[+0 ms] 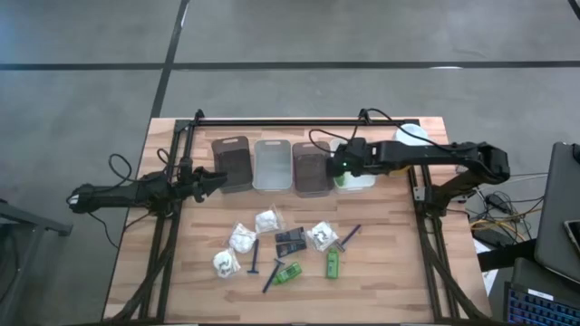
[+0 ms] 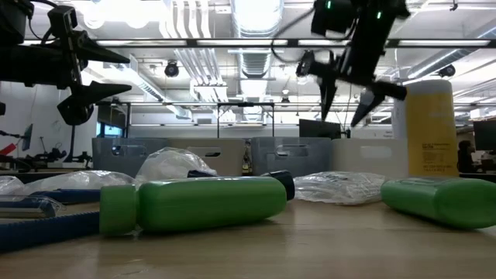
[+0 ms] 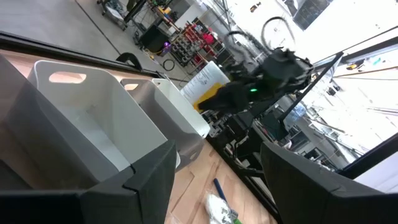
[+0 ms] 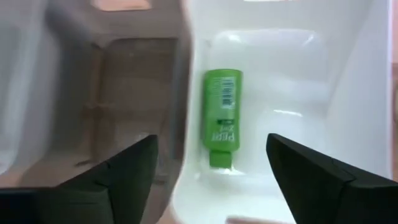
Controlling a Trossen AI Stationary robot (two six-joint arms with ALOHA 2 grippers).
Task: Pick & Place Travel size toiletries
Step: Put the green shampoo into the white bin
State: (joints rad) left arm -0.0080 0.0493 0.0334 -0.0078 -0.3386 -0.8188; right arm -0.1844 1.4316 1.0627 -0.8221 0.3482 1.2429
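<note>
Above the wooden table [image 1: 381, 272], the right tool [image 4: 211, 155] hangs spread and empty over a green bottle [image 4: 222, 116] in the white bin [image 4: 348, 93].

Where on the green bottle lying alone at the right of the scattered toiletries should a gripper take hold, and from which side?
Grip the green bottle across the middle of its body, coming straight down from above. It lies flat on the table, long axis running front to back, so probably the fingers should straddle its narrow width. Its sides look free.

The right tool [image 1: 342, 168] hangs with fingers spread, the left tool [image 1: 220, 178] likewise parted, held level.
</note>
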